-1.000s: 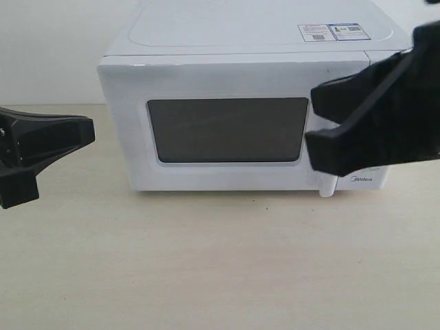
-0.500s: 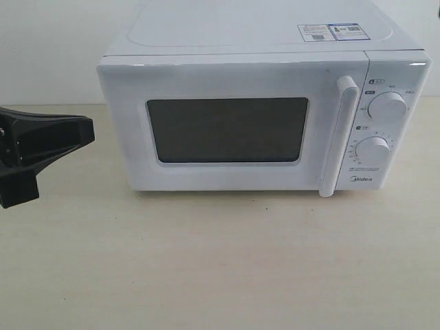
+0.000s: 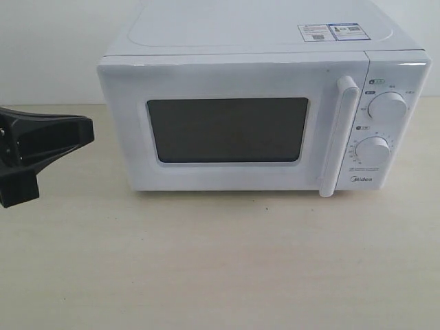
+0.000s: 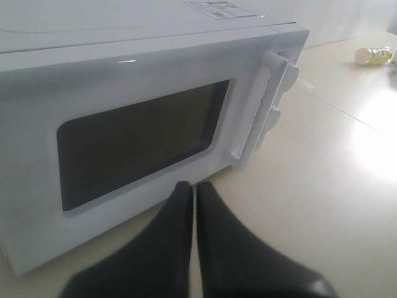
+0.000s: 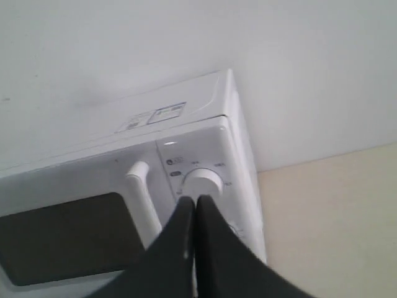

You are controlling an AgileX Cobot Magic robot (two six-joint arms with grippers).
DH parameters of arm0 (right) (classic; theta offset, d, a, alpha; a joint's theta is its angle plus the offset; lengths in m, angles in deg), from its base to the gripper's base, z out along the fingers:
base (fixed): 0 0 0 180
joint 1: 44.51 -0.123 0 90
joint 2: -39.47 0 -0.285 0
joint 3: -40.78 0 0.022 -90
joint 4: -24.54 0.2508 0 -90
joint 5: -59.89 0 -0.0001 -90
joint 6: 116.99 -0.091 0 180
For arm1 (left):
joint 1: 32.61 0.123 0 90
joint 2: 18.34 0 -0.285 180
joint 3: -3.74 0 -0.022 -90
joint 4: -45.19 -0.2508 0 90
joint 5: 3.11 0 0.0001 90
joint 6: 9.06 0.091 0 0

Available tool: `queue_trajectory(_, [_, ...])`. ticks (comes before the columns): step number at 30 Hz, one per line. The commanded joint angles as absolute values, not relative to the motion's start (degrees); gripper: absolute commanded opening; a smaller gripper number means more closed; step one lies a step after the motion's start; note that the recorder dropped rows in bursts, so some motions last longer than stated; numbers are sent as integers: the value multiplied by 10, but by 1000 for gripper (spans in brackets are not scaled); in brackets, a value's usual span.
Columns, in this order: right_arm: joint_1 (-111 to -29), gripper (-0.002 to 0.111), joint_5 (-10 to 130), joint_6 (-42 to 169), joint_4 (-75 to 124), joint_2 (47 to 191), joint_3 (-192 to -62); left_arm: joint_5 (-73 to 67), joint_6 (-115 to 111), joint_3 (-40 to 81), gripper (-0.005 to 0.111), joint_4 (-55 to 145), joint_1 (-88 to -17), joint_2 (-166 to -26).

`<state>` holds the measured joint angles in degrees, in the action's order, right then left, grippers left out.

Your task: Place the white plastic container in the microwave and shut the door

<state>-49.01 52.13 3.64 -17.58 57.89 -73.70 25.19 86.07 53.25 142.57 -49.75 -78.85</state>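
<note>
We see the microwave [image 3: 261, 75] on the table [image 3: 220, 261], its door [image 3: 230, 130] shut. At nine o'clock of it, our left gripper [image 4: 192, 189] hangs with jaws pressed together, holding nothing. The right gripper [image 5: 193, 202], likewise pinched closed, faces a dial [image 5: 202, 181].

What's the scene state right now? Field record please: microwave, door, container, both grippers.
microwave: white, standing on the table
door: closed, flush with the dial panel
handle: vertical, nothing touching it
white plastic container: not visible in any view
left gripper: shut, empty, clear of the microwave
right gripper: shut, empty, outside the exterior view
</note>
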Motion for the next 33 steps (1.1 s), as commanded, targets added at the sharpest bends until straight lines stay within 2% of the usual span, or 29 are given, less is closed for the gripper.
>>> queue_trajectory(1, [-457, 0, 530, 33, -177, 473, -682, 250, 858, 535, 4, 1429, -498, -785])
queue_trajectory(7, [-457, 0, 548, 36, -175, 473, -678, 249, 858, 535, 4, 1430, -498, -785])
queue_trajectory(9, [-457, 0, 547, 84, -120, 473, -678, 249, 858, 535, 4, 1430, -498, -785])
queue_trajectory(14, [-457, 0, 537, 471, 182, 473, -678, 249, 858, 535, 4, 1430, -498, -785])
queue_trajectory(17, [-457, 0, 537, 601, 299, 473, -678, 249, 858, 535, 4, 1430, -498, -785])
queue_trajectory(26, [-457, 0, 526, 612, 312, 473, -678, 249, 858, 535, 4, 1430, -498, -785])
queue_trajectory(33, [-457, 0, 399, 617, 271, 473, -677, 249, 858, 535, 4, 1430, -498, -785])
